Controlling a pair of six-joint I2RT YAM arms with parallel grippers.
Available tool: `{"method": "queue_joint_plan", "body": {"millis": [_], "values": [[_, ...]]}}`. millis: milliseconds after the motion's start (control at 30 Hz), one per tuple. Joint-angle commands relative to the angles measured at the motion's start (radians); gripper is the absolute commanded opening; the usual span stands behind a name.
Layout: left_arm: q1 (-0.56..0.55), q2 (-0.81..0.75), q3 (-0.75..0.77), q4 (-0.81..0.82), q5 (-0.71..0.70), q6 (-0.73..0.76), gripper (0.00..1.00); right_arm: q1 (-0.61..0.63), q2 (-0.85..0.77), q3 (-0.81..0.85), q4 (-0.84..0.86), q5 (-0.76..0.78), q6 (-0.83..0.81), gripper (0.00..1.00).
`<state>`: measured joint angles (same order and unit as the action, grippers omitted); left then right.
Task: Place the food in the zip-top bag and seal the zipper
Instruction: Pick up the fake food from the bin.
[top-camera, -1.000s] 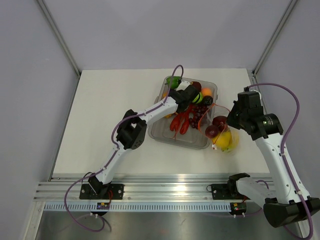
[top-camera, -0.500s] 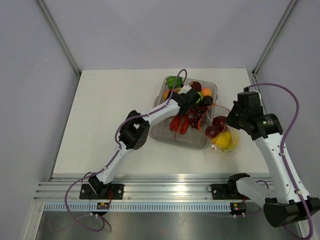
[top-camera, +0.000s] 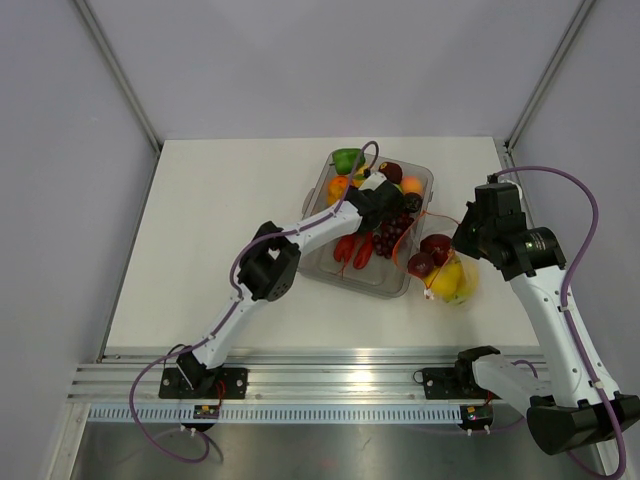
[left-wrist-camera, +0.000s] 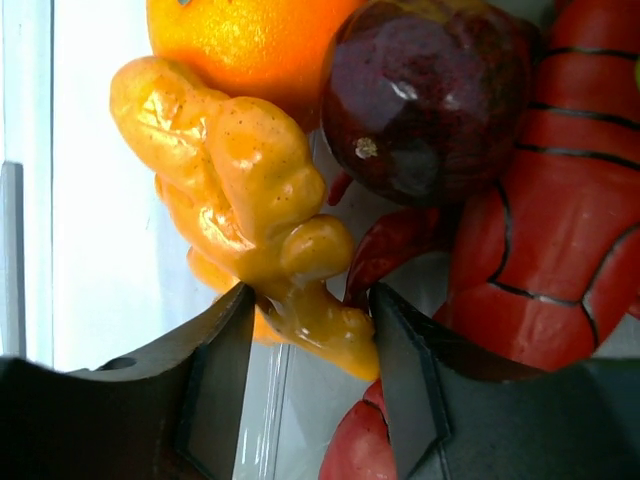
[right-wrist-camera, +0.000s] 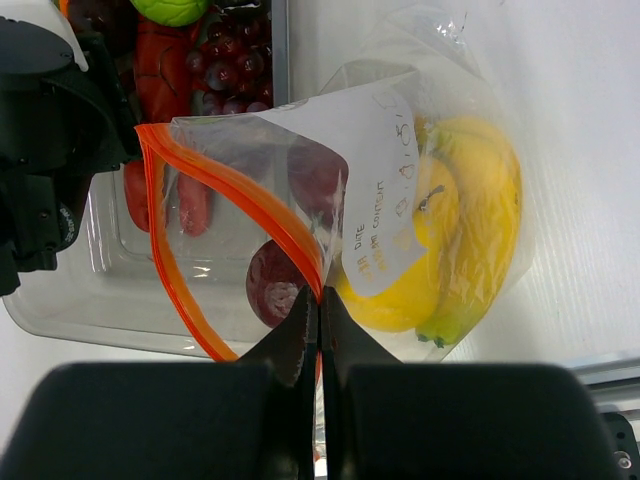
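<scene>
- The zip-top bag (right-wrist-camera: 400, 180), centre right of the right wrist view, is clear and crumpled, with a white label. Yellow bananas (right-wrist-camera: 480, 240) and dark red fruits (right-wrist-camera: 275, 280) lie inside it.
- Its zipper (right-wrist-camera: 250, 197) is an orange-red strip, gaping open, and the right gripper (right-wrist-camera: 318, 300) is pinched onto it.
- The left gripper (left-wrist-camera: 312, 300) closely flanks a knobbly yellow-orange piece (left-wrist-camera: 240, 170) at upper left; whether it grips the piece cannot be told.

Red lobster (left-wrist-camera: 560, 230) banded with thin black lines; glossy maroon fruit (left-wrist-camera: 430, 90); bright orange (left-wrist-camera: 240, 40); knobbly mustard-yellow piece (left-wrist-camera: 240, 190) with fine brown speckles. Clear bag (right-wrist-camera: 450, 70) edged by an orange-red strip (right-wrist-camera: 245, 195), its white label (right-wrist-camera: 375, 190) marked with dark handwriting, yellow bananas (right-wrist-camera: 480, 240) showing through. Purple grapes (right-wrist-camera: 225, 70), green pepper (top-camera: 347, 160), white table (top-camera: 220, 220).
</scene>
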<state>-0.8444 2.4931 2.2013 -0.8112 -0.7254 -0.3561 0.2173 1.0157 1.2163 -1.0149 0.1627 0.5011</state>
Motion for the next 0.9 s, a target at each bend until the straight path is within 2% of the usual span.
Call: {"method": "queue_joint_plan", "body": {"millis": [0,33,100,133,167,600,867], "values": [[-0.012,-0.138,-0.028,0.046,-0.06,0.019,0.31,0.005,-0.005,0.008,0.024,-0.005,-0.004,0.0],[-0.015,-0.16,-0.029,0.047,-0.06,0.02,0.22,0.005,-0.006,0.008,0.024,-0.005,-0.006,0.0],[-0.019,-0.177,-0.032,0.041,-0.06,0.02,0.12,0.005,-0.005,0.006,0.024,-0.005,-0.006,0.0],[-0.022,-0.19,-0.032,0.037,-0.06,0.022,0.02,0.005,-0.005,0.008,0.024,-0.005,-0.004,0.0],[-0.025,-0.198,-0.032,0.034,-0.06,0.022,0.0,0.007,-0.006,0.006,0.024,-0.005,-0.004,0.0],[-0.047,-0.341,-0.068,-0.012,0.026,0.029,0.0,0.005,-0.016,-0.003,0.022,0.001,-0.013,0.0],[-0.041,-0.591,-0.133,-0.082,0.254,0.045,0.0,0.005,-0.017,-0.006,0.022,0.006,-0.012,0.0]]}}
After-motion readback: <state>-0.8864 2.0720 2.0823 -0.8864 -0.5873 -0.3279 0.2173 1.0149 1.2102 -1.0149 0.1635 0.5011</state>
